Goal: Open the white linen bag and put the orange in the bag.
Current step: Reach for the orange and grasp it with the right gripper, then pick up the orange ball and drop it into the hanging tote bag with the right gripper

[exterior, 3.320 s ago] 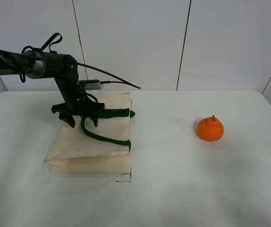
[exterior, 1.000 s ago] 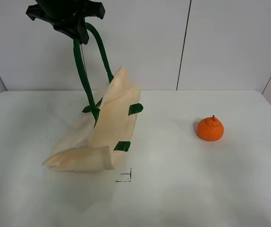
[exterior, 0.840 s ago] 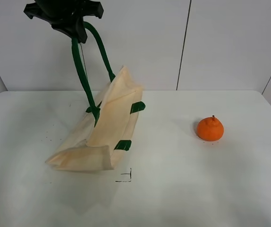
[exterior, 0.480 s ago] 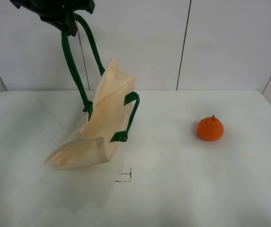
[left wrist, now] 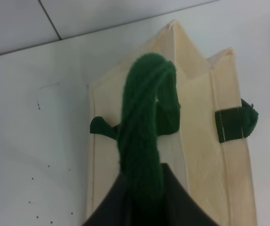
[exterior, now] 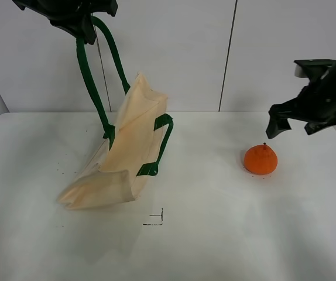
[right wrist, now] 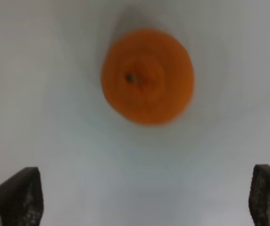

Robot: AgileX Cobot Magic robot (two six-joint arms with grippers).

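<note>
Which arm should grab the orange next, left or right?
Right. The right claw hangs open close above the orange, while the left claw is busy holding the white linen bag up by its green handle.

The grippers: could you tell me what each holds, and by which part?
Left gripper holds the bag by one green handle; right gripper holds nothing.

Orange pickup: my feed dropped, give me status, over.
Left gripper shut on green handle, white linen bag hanging tilted. Right gripper open, hovering by orange, no contact. Nothing between orange and bag.
</note>
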